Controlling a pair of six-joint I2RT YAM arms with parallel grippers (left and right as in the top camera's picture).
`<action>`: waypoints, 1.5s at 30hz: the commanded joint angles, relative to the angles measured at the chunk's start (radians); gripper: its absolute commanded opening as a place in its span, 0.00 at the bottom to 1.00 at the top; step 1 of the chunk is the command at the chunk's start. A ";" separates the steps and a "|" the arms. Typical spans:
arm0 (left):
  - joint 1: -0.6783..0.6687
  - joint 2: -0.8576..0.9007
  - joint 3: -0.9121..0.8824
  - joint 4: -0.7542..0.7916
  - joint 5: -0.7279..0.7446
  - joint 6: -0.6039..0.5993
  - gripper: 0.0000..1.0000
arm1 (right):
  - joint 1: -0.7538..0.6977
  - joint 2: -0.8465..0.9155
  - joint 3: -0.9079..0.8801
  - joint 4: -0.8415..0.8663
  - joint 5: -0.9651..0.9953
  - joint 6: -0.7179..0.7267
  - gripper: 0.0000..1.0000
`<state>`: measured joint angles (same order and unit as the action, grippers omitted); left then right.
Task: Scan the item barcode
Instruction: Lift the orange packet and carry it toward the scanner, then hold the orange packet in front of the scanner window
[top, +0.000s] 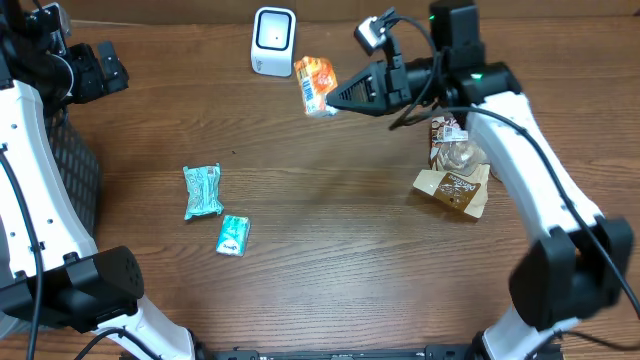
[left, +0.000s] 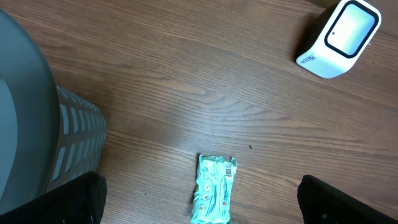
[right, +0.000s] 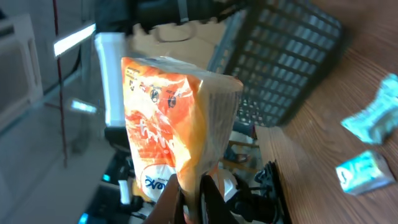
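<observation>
Overhead: pinching the orange snack packet (top: 318, 84) tight in the right gripper (top: 335, 102), hanging it off the table just right of the white barcode scanner (top: 274, 41). Showing the left gripper (top: 108, 68) spread wide and empty, way over by the black basket (top: 85, 175).

Left wrist: looking down past spread fingers (left: 78, 200) at a teal packet (left: 214, 190), barcode scanner (left: 339, 37) sitting top right.

Right wrist: clamping the orange snack packet (right: 174, 124) by its bottom edge between closed fingers (right: 211, 202).
</observation>
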<state>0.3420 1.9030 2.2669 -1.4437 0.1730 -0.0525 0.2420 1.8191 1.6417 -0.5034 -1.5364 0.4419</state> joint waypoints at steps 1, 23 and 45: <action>-0.002 0.000 0.006 0.004 0.011 -0.007 1.00 | 0.000 -0.054 0.010 0.005 0.034 0.006 0.04; -0.002 0.000 0.006 0.004 0.011 -0.007 1.00 | 0.185 0.065 0.505 -0.434 1.305 -0.210 0.04; -0.002 0.000 0.006 0.004 0.011 -0.007 1.00 | 0.321 0.638 0.719 0.155 1.947 -1.036 0.04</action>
<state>0.3420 1.9030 2.2669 -1.4433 0.1726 -0.0525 0.5640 2.4088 2.3421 -0.3946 0.3599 -0.3641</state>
